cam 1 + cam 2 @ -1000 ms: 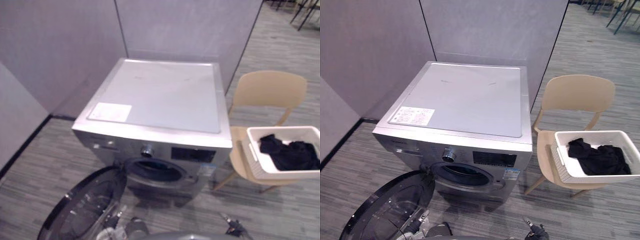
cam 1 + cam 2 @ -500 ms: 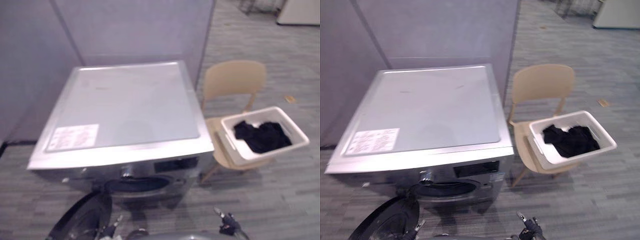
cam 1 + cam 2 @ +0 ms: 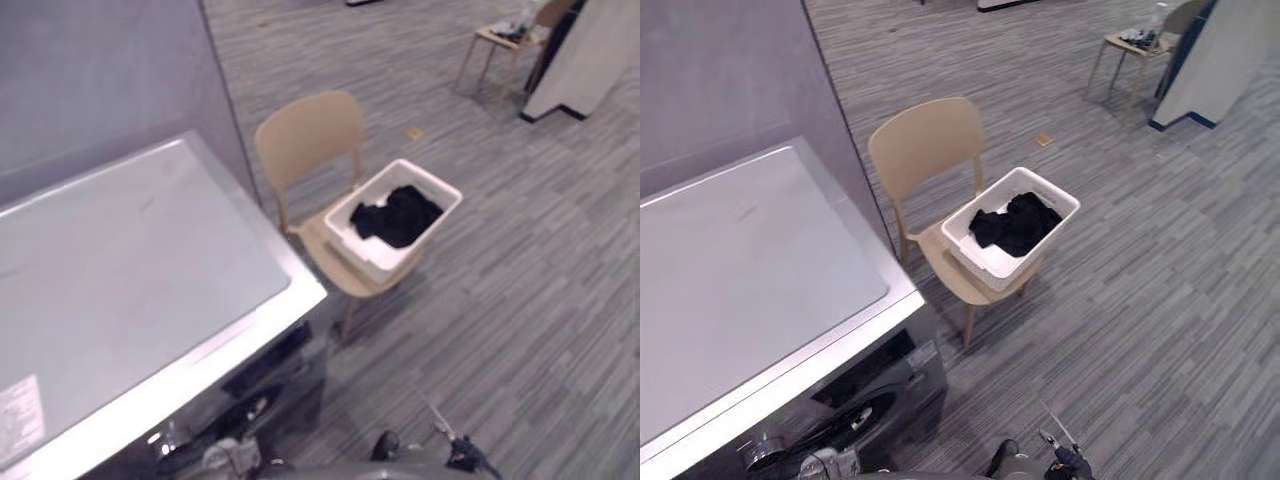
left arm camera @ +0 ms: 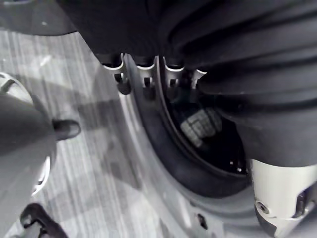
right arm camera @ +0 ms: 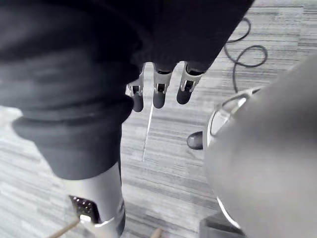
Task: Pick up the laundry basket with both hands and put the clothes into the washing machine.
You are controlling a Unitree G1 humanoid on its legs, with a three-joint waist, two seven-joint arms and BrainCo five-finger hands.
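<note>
A white laundry basket holding black clothes rests on the seat of a beige chair, to the right of the silver washing machine. The machine's round front opening shows at the lower left. My left hand hangs with relaxed fingers over the dark round rim of the machine's door. My right hand hangs with relaxed fingers above the grey floor. Both hands are open, hold nothing, and are well short of the basket.
A grey partition wall stands behind the machine and the chair. Another wooden chair and a white panel stand far back on the right. Grey plank floor spreads wide to the right of the chair.
The camera has swung to the right: the washing machine now sits at the left and the chair with the basket near the middle. The things themselves have not moved.
</note>
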